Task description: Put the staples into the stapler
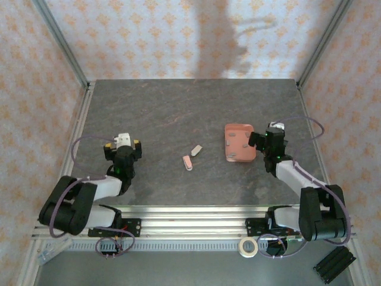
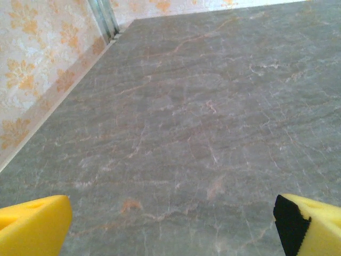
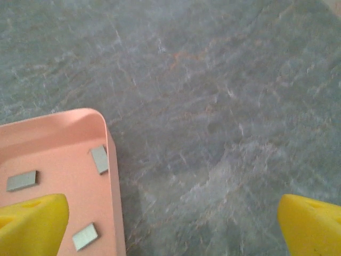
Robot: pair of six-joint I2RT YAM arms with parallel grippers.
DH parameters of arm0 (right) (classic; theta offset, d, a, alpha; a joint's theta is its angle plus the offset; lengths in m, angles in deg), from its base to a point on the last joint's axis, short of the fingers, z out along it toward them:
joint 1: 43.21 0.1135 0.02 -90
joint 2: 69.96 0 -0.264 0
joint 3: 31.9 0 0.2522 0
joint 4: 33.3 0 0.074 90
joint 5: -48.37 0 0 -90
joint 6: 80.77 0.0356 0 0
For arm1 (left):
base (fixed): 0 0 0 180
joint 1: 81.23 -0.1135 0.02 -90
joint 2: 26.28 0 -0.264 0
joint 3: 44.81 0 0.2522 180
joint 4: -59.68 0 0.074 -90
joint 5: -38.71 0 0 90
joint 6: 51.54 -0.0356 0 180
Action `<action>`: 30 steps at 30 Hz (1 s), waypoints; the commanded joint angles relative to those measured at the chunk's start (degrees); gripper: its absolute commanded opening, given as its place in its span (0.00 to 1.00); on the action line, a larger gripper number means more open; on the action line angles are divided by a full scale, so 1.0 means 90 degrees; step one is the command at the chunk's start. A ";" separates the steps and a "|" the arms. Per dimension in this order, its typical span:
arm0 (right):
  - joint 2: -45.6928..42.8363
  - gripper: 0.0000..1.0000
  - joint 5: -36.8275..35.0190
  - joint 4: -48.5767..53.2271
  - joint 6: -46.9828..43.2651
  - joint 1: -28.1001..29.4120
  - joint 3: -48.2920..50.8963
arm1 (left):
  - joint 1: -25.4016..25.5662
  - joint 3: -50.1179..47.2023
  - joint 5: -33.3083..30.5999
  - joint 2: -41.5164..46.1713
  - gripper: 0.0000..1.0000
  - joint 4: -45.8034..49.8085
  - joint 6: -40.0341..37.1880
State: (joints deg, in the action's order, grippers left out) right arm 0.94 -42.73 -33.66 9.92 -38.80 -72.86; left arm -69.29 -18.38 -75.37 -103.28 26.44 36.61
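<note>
The staples [image 3: 99, 159] are small grey metal strips lying apart from each other on the floor of a salmon-pink tray [image 3: 58, 144]. Three of them are seen at the lower left of the right wrist view. The stapler [image 1: 188, 162], very small and pale pink, lies on the grey counter [image 1: 178, 113] near the middle of the top view, to the left of the tray and apart from it. Close to it, toward the upper right, lies a second small pale piece [image 1: 196, 149]; it is too small to tell more about it. The right hand [image 1: 269, 142] stands at the right edge of the tray with its fingers spread wide and nothing between them. In its wrist view one yellow finger [image 3: 32, 224] is over the tray in the lower left corner, and the other is over bare counter in the lower right corner. The left hand [image 1: 123, 143] is in the left part of the top view, well apart from the stapler. It is also spread and holds nothing.
</note>
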 commanded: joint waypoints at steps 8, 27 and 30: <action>0.1638 1.00 0.0413 -0.3378 -0.0653 -0.0270 0.0411 | -0.0958 0.0719 0.0933 -0.1145 1.00 -0.1017 0.0401; 0.1820 1.00 0.0220 -0.3284 -0.0428 -0.0378 0.0306 | -0.0907 0.1064 0.1915 -0.1199 1.00 -0.0382 -0.0066; 0.1828 1.00 0.0225 -0.3284 -0.0428 -0.0387 0.0297 | -0.0912 0.1070 0.1917 -0.1201 1.00 -0.0368 -0.0058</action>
State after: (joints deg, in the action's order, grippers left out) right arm 17.42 -38.89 -61.62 5.54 -41.93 -69.04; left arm -77.85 -9.75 -58.91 -113.96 22.87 36.90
